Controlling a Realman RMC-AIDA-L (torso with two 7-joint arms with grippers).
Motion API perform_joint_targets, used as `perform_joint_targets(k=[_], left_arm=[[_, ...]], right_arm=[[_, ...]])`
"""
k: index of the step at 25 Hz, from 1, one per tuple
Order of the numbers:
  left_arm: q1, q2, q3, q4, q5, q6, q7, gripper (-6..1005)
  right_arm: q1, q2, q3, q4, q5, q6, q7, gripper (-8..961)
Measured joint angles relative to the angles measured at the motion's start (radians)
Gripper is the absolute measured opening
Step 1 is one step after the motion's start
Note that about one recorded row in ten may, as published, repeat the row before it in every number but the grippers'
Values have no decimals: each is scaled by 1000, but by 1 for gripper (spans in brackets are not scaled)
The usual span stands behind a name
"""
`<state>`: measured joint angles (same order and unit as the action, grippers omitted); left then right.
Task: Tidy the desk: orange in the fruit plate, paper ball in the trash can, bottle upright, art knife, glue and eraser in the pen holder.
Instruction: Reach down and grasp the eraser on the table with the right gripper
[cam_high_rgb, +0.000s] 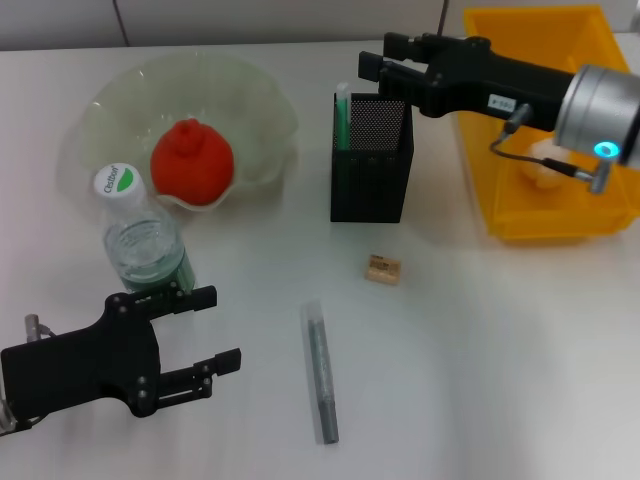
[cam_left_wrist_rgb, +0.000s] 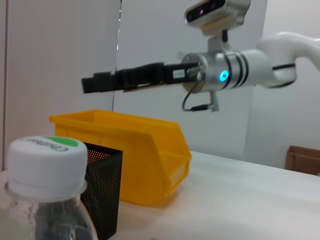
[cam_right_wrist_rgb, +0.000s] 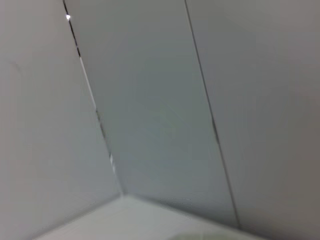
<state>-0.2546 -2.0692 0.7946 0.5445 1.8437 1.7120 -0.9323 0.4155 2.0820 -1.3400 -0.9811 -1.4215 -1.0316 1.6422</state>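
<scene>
The orange (cam_high_rgb: 192, 162) lies in the translucent fruit plate (cam_high_rgb: 250, 95). The clear bottle (cam_high_rgb: 140, 245) stands upright with its white cap on; it also shows in the left wrist view (cam_left_wrist_rgb: 47, 157). My left gripper (cam_high_rgb: 215, 328) is open and empty just in front of the bottle. The black mesh pen holder (cam_high_rgb: 372, 160) holds a green stick (cam_high_rgb: 341, 115). My right gripper (cam_high_rgb: 375, 62) hovers open and empty above the holder's back edge. The tan eraser (cam_high_rgb: 383, 269) and the grey art knife (cam_high_rgb: 321, 370) lie on the table. A white paper ball (cam_high_rgb: 545, 165) sits in the yellow bin (cam_high_rgb: 530, 225).
The yellow bin stands at the far right, right of the pen holder; both show in the left wrist view, the bin (cam_left_wrist_rgb: 145, 155) behind the holder (cam_left_wrist_rgb: 102, 190). The right wrist view shows only wall and a strip of table.
</scene>
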Motion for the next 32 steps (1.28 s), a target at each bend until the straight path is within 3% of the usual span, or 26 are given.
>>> perform_joint_targets(k=[3,4,5,6,7,8,10,14,19,25,32], left_arm=[[-1,0,0,0,0,0,0,725],[-2,0,0,0,0,0,0,725],[-3,0,0,0,0,0,0,725],[-3,0,0,0,0,0,0,725],[-3,1,0,0,0,0,0,725],[-3,1,0,0,0,0,0,725],[-4,1,0,0,0,0,0,725],[-4,1,0,0,0,0,0,725],[-4,2,0,0,0,0,0,725],[-3,1,-1,0,0,0,0,725],[-4,1,-1,0,0,0,0,725]], right_arm=[[-43,0,-12,-168,-175,-24,198,433],[-59,1,-17,-268,-284,-55,318,465],[-65,4,-24,-418,-494,-134,526,496],[-65,4,-24,-418,-494,-134,526,528],[-33,5,-43,-517,-697,-237,711,560],[-33,5,-43,-517,-697,-237,711,592],[42,2,-100,-541,-897,-339,889,655],[132,3,-217,-461,-1012,-354,937,729],[173,5,-233,-391,-1026,-339,942,707],[252,6,-286,-201,-1027,-228,937,680],[292,7,-320,-126,-1023,-210,937,649]])
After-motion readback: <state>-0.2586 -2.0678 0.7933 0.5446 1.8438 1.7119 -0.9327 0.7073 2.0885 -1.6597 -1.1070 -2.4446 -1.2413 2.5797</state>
